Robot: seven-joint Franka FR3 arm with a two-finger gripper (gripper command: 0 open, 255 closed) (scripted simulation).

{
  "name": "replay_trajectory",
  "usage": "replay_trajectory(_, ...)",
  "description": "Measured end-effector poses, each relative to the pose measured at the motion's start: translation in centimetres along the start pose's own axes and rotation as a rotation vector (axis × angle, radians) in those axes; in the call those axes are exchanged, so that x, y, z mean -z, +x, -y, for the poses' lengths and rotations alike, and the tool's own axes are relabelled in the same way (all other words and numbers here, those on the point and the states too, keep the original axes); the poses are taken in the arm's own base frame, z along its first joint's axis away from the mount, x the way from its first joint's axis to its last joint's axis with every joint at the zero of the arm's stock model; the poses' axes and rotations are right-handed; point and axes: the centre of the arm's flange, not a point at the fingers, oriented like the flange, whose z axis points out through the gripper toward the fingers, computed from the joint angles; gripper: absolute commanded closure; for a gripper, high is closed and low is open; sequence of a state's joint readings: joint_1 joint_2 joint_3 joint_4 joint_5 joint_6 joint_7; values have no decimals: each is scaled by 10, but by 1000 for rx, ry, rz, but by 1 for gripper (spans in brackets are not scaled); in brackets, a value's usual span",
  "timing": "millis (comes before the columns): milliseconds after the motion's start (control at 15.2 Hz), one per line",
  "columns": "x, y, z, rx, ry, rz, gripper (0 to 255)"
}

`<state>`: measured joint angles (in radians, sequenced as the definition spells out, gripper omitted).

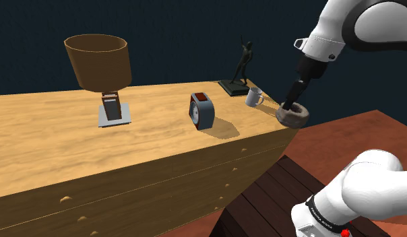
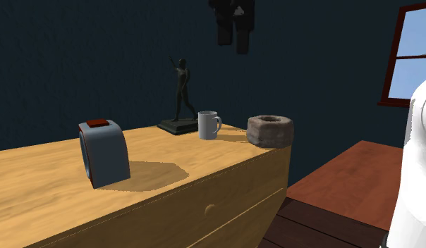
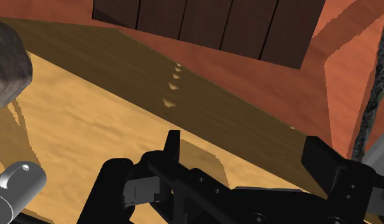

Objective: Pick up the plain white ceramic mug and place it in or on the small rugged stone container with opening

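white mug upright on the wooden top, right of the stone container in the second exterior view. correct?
Not quite. The second exterior view shows the white mug upright on the wooden top, but to the left of the stone container, between it and the dark statue, not to its right.

Corner of the surface (image 1: pixel 60 145) is running crowded: you are seeing the mug (image 2: pixel 208 125) standing between the statuette (image 2: pixel 180 95) and the stone container (image 2: pixel 270 131), both near it. Open air is lying under the gripper (image 2: pixel 233 42), which is hanging above them. Bare surface is separating mug and blue-grey clock (image 2: pixel 104 153). The lamp (image 1: pixel 100 64) is standing well apart.
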<state>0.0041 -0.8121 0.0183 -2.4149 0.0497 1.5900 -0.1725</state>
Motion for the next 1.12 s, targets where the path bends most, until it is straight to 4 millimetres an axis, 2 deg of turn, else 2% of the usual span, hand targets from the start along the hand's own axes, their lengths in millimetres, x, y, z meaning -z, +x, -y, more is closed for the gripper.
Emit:
replay_trajectory(132, -1, 3, -4, 0, -1, 0, 0)
replay_trajectory(858, -53, 76, -105, 3, -11, -10, 0)
replay_trajectory(1122, -72, 102, -149, 4, -16, -13, 0)
